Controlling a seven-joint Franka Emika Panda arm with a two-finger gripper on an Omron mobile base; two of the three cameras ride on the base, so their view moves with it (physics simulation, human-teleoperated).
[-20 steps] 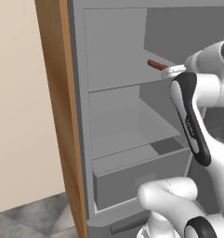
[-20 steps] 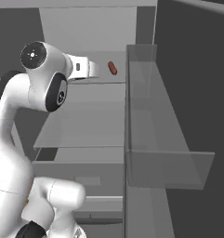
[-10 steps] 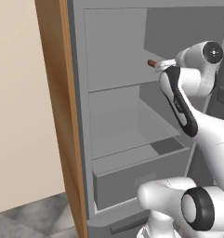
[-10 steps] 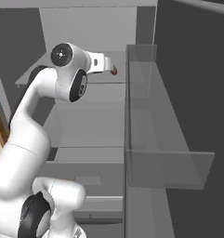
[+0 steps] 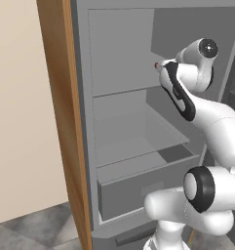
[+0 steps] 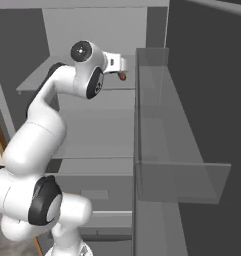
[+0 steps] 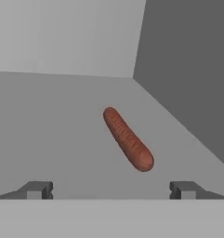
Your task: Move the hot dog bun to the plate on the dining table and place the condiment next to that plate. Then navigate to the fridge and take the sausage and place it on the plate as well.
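Jaws stand spread as wide as they go, with nothing between them: in the hand view the gripper shows one dark fingertip at the lower left and its partner at the lower right, and the sausage lies on the grey shelf ahead of them, between their lines but clear of both. It rests flat and runs on a diagonal, its nearer rounded end pointing toward the right-hand tip, its far end toward the back wall, near the shelf's inner corner.

From the left base view the arm reaches up into the open fridge, whose wood-grain side panel frames the grey interior, and the hand sits at the upper shelf with a small reddish end of the sausage peeking past the wrist. From the right base view the gripper is level with that same shelf, the sausage showing just below and beside it, close to the clear door bin.

Compared with a second ago, the arm has swung further in: the hand, which then hung short of the sausage, has now closed up on it, and the elbow has risen. The sausage itself has not shifted on the shelf.

No labels, brands or lettering can be read anywhere.
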